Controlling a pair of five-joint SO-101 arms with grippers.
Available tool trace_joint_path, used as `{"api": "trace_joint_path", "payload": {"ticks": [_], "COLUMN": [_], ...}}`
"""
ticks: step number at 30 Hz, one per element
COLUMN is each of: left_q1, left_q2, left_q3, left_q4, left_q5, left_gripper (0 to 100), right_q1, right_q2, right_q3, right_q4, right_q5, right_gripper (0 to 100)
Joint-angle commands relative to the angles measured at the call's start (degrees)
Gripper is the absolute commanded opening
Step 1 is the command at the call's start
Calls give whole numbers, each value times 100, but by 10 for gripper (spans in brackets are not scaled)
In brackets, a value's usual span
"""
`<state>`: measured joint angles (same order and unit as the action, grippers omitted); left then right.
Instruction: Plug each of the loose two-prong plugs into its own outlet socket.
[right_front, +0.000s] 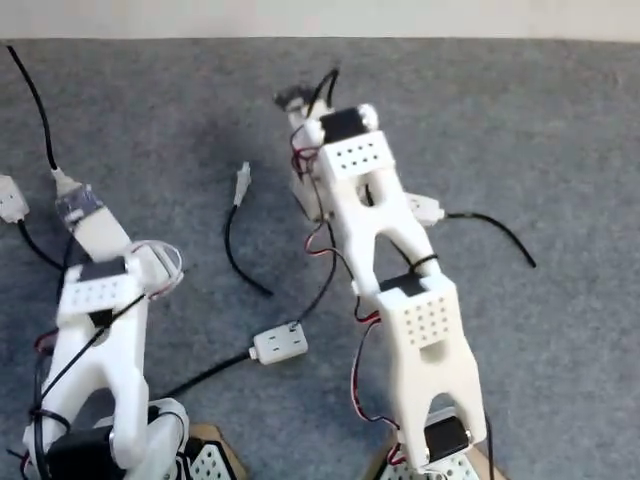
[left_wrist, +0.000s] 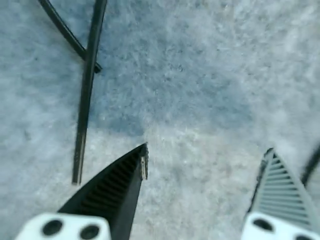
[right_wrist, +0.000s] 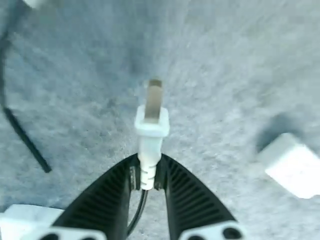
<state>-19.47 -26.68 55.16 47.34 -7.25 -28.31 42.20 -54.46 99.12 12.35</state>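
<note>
The right gripper (right_wrist: 147, 167) is pinching a white two-prong plug (right_wrist: 151, 125) by its ribbed neck, with both fingers pressed against it. The prongs point straight ahead, away from the fingers, and the plug's black cord runs back between them. Ahead of this gripper and off to one side, a white outlet block (right_wrist: 292, 165) rests on the gray carpet (right_wrist: 225, 60), well apart from the prongs. The left gripper (left_wrist: 207, 152) hangs over the carpet with its fingers spread wide, holding nothing. Two black cords (left_wrist: 85, 100) cross on the carpet ahead of it. Seen from above, a second plug (right_front: 241, 184) lies loose between the two grippers.
</note>
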Motion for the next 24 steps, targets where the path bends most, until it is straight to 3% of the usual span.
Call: {"api": "trace_joint_path", "payload": {"ticks": [1,6,9,13,18,24], "left_q1": [-13,286,426,426,418,453], "left_q2": [-110,-110,-101,-101,-110,-154], "left_q3": [-1270,-2923,-3556,-3837,-3846,-3864], "left_q4": [1301,3393,4176,4413,4422,4378], "left_q5": [-404,-1618,-2136,-2462,-2778,-2813], "left_gripper": [351,352,352,352,352,353], "right_q1": [48,-312,-673,-1209,-1851,-2105], "right_q2": [-919,-1235,-1499,-2237,-4084,-7046], "right_q3": [-338,-119,549,1710,3231,7626], "right_q4": [180,198,198,180,-13,-2782], "right_q5": [281,1424,2013,2505,2567,2295], "right_gripper": [4,4,4,4,6,5]}}
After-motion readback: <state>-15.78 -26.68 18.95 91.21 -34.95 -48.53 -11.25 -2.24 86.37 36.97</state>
